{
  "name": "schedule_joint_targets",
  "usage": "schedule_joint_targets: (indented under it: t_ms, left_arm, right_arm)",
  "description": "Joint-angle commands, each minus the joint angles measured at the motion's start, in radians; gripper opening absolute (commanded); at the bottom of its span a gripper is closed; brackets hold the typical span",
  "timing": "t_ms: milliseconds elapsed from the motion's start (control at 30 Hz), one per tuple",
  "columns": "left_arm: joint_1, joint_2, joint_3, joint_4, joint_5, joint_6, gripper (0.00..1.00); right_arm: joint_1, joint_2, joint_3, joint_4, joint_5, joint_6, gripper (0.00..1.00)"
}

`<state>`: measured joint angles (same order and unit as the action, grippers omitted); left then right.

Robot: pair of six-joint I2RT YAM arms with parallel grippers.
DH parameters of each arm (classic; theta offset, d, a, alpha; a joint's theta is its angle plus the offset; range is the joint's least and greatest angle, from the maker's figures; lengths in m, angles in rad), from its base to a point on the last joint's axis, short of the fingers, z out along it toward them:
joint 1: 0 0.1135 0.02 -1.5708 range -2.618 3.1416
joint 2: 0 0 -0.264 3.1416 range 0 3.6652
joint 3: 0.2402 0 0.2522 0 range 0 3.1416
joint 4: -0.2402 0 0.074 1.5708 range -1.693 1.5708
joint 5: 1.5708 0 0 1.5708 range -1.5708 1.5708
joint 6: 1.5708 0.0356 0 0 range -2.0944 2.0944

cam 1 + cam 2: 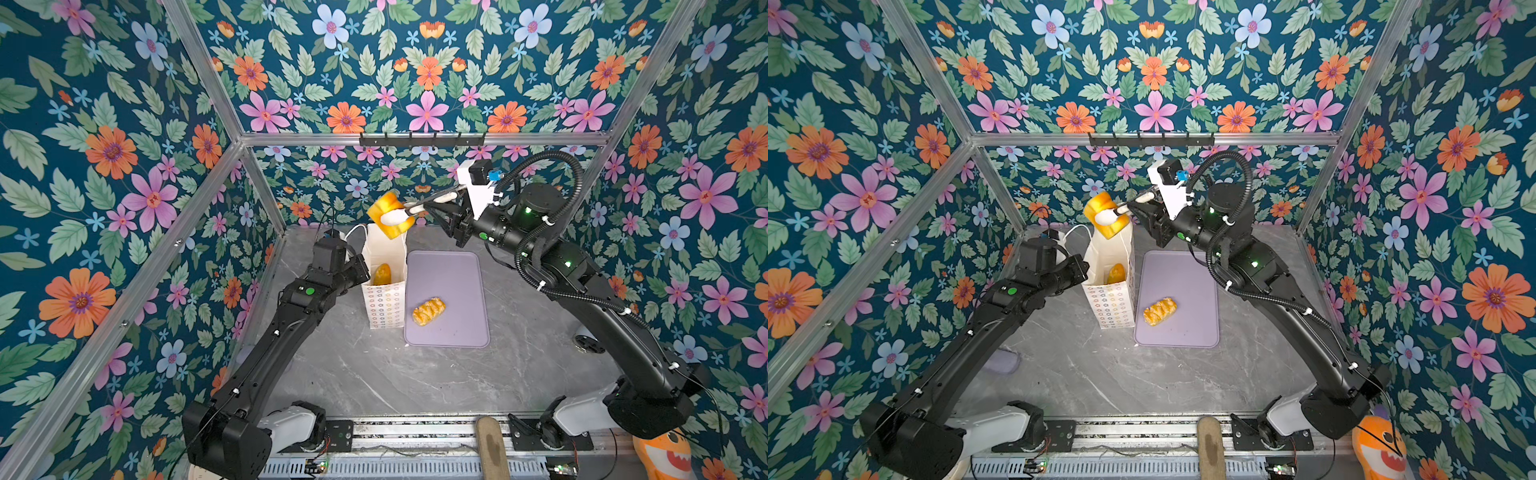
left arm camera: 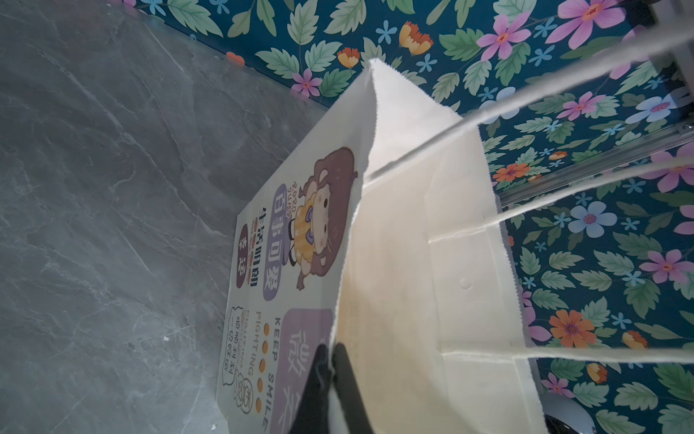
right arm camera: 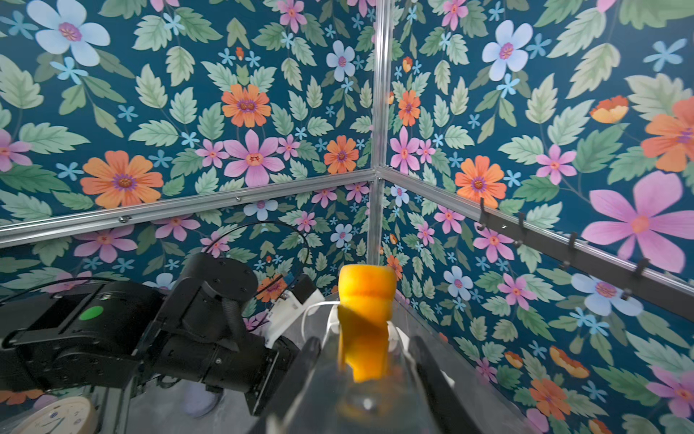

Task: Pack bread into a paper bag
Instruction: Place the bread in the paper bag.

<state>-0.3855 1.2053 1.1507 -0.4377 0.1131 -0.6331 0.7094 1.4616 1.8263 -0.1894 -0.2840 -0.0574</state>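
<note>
The white paper bag (image 1: pixel 384 305) (image 1: pixel 1111 305) stands upright on the grey table, left of the tray, its mouth open. My left gripper (image 2: pixel 332 347) is shut on the bag's left rim, one finger outside and one inside the cream interior (image 2: pixel 413 263). An oval roll (image 1: pixel 381 274) (image 1: pixel 1116 273) lies inside the bag. My right gripper (image 1: pixel 401 210) (image 1: pixel 1115 212) (image 3: pixel 364 349) is shut on tongs that hold the blocky loaf (image 1: pixel 390 214) (image 1: pixel 1105 214) (image 3: pixel 366 300) in the air above the bag's far rim. A braided glazed roll (image 1: pixel 429 311) (image 1: pixel 1160 311) lies on the tray.
A lilac tray (image 1: pixel 453 274) (image 1: pixel 1187 270) lies right of the bag. A black hook rail (image 1: pixel 422 139) runs along the back wall. An orange plush toy (image 1: pixel 665 457) and a wooden piece (image 1: pixel 492 449) sit at the front edge. A clock (image 3: pixel 56 417) lies below the left arm.
</note>
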Motion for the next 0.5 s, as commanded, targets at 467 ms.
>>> schedule_joint_targets:
  t_ms: [467]
  left_arm:
    - [0.0, 0.002, 0.015, -0.001, -0.003, -0.003, 0.04]
  right_arm:
    - [0.088, 0.109, 0.045, -0.003, 0.167, -0.067, 0.36]
